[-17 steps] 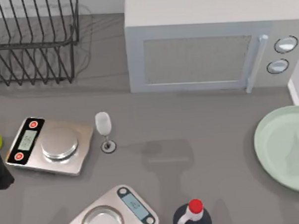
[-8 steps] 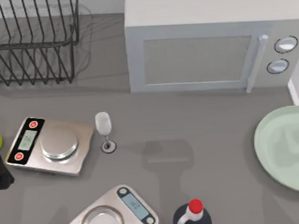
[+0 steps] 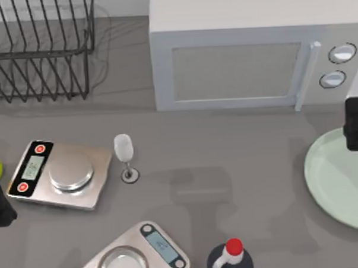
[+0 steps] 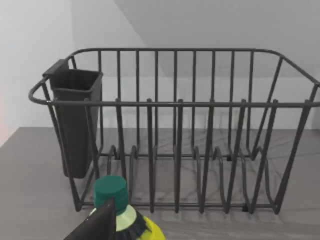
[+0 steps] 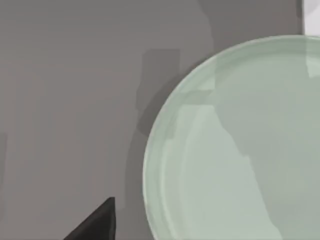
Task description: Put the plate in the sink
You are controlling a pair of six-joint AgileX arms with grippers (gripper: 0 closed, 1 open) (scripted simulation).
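Observation:
The large pale mint-green plate [image 3: 341,180] lies flat on the grey counter at the right edge, partly cut off by the picture's border. My right gripper [image 3: 357,125] is a dark block at the right edge, over the plate's far rim just in front of the microwave. In the right wrist view the plate [image 5: 240,145] sits close below the camera, with bare counter beside its rim. My left arm [image 3: 1,204] stays parked at the left edge. The sink is out of view.
A white microwave [image 3: 235,60] stands at the back. A wire dish rack [image 3: 39,51] is back left. Two kitchen scales [image 3: 59,173] [image 3: 137,254], a wine glass [image 3: 124,154] and a red-capped dark bottle [image 3: 232,256] stand left and front. A yellow bottle [image 4: 120,215] is by the left gripper.
My right arm has come into the top view at the right edge, above the plate's far rim. Earlier only its shadow lay on the plate. Nothing else moved.

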